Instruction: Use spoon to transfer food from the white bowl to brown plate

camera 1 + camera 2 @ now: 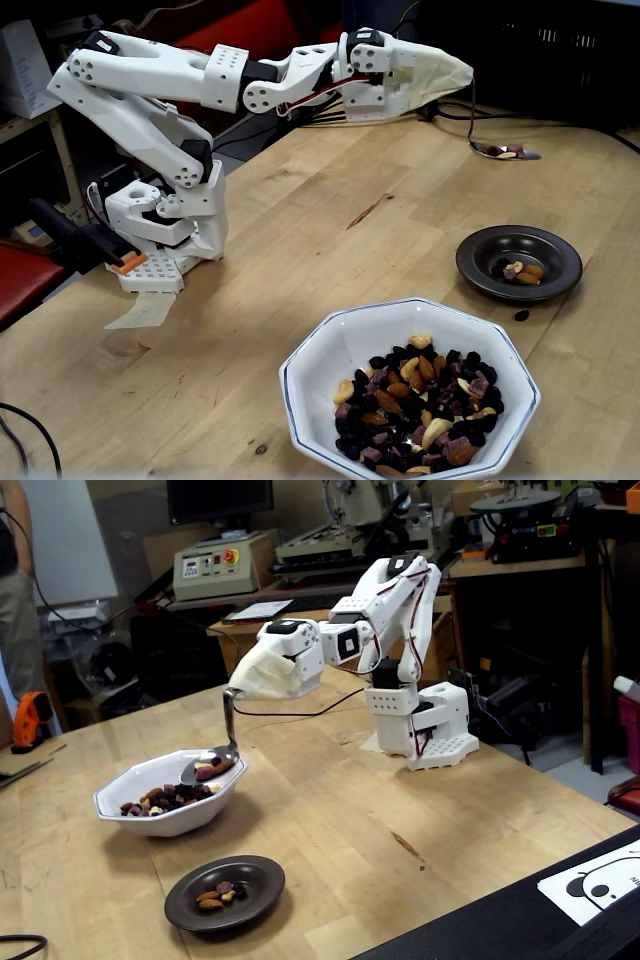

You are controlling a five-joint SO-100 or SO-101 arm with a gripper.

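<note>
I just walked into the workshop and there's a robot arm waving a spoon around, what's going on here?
A white robot arm is holding a metal spoon whose handle is set in its cloth-wrapped end effector. The spoon carries a few pieces of food and is held in the air above the table. The white bowl is well stocked with nuts and dried fruit, and the brown plate holds only a few pieces. One dark piece lies on the table beside the plate.
</note>
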